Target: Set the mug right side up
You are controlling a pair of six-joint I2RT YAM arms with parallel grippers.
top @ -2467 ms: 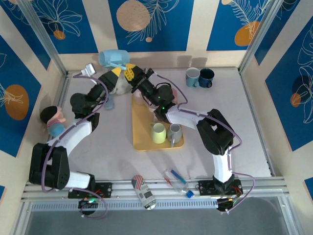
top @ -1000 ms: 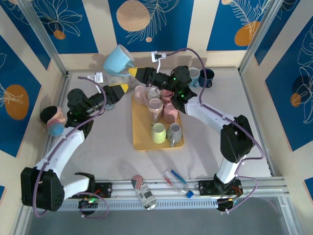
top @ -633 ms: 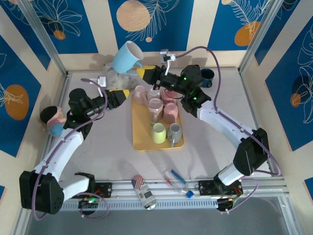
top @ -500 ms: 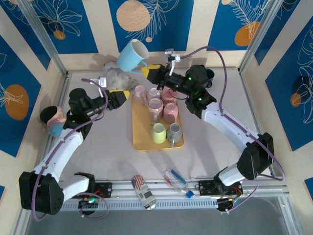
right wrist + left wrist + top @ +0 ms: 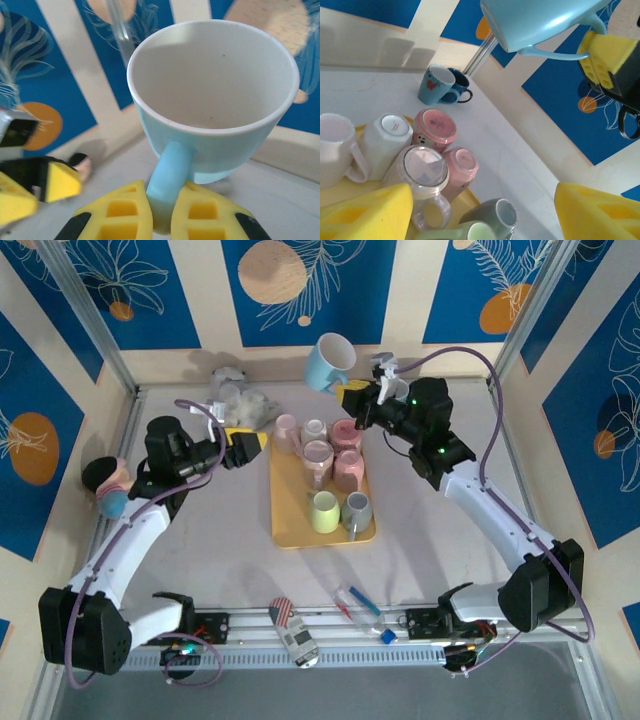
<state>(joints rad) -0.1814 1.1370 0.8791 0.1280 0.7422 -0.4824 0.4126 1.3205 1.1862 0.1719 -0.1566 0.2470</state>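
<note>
A light blue mug (image 5: pixel 328 362) hangs in the air over the back edge of the table, behind the tray, tilted with its white inside showing from above. My right gripper (image 5: pixel 350 395) is shut on its handle. In the right wrist view the mug (image 5: pixel 215 90) opens toward the camera, and the handle sits between the yellow pads of the right gripper (image 5: pixel 162 215). My left gripper (image 5: pixel 255 443) stands open and holds nothing, left of the tray. The left wrist view has the mug (image 5: pixel 540 20) overhead and the left gripper (image 5: pixel 480 220) over the tray's mugs.
A yellow tray (image 5: pixel 290 520) holds several mugs, some upside down. Two dark and blue mugs (image 5: pixel 437 85) stand at the back right. A grey plush toy (image 5: pixel 240 400) lies at the back left and a doll (image 5: pixel 108 485) at the left wall. A can (image 5: pixel 293 630) and pens (image 5: pixel 360 605) lie near the front.
My right gripper has carried the blue mug from the back left rightward to behind the tray, turning its opening upward. The left arm has come down and turned, its gripper opening wider.
</note>
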